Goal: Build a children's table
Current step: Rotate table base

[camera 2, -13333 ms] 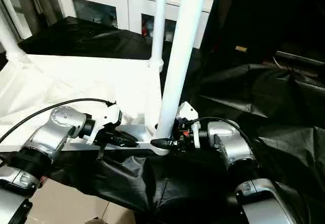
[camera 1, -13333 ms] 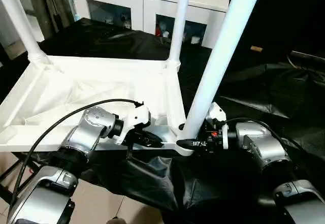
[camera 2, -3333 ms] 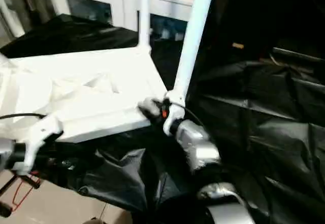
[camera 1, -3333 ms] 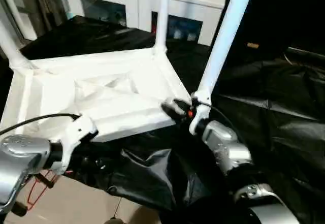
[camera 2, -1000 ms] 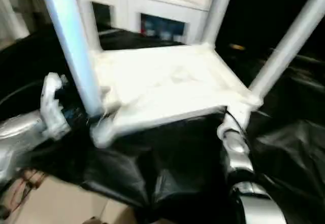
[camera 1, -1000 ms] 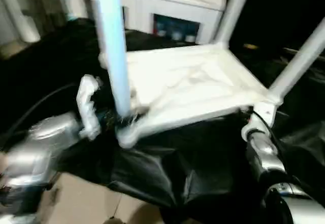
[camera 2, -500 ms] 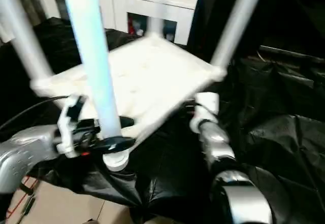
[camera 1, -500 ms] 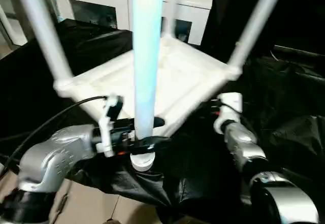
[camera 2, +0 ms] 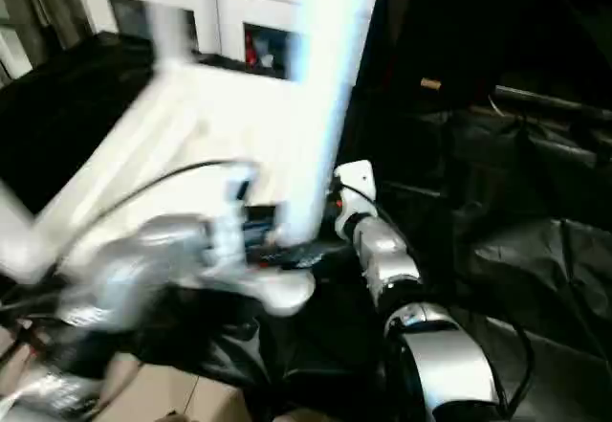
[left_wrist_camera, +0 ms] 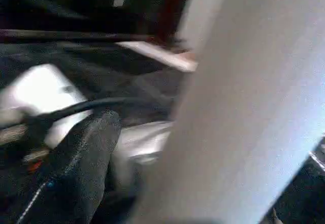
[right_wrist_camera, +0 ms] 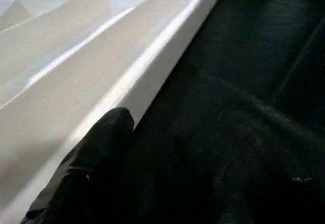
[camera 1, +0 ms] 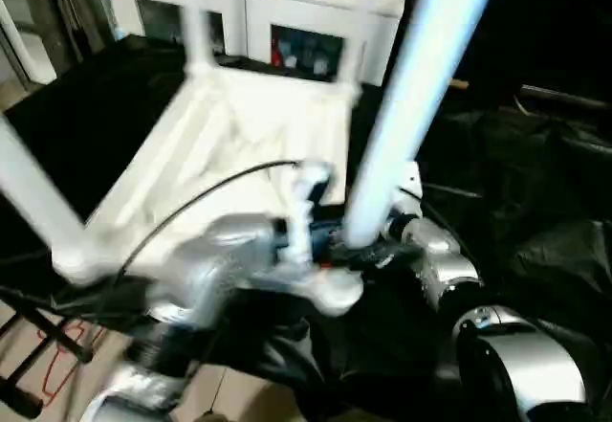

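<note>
1. Four legs are standing up out of the upside-down tabletop (camera 1: 258,144), which is lying on the counter under a black cloth (camera 1: 535,202), its near corner hanging over the counter's near edge. By my judgement the build is reaching its last step: seating the legs and readying the table for turning over.
2. Closest of them, the near leg (camera 1: 411,97) is rising from that near corner. The others are showing blurred at the left corner (camera 1: 27,192) and the two far corners (camera 1: 194,20), (camera 1: 356,30).
3. Wide-spread, the left pincer (camera 1: 330,250) is gripping the near leg just above its socket, one finger (left_wrist_camera: 76,168) lying beside the tube.
4. Just behind that leg, the right pincer (camera 1: 394,235) is sitting against the tabletop's edge (right_wrist_camera: 127,82). Whether it is clamping it I cannot tell.
5. Next, the move is calling for a firm press on each socket. After that the robot is needing a steady two-sided hold, since the long legs are making the table tippy.
6. Nothing readable is showing: no brand, label or writing.
</note>
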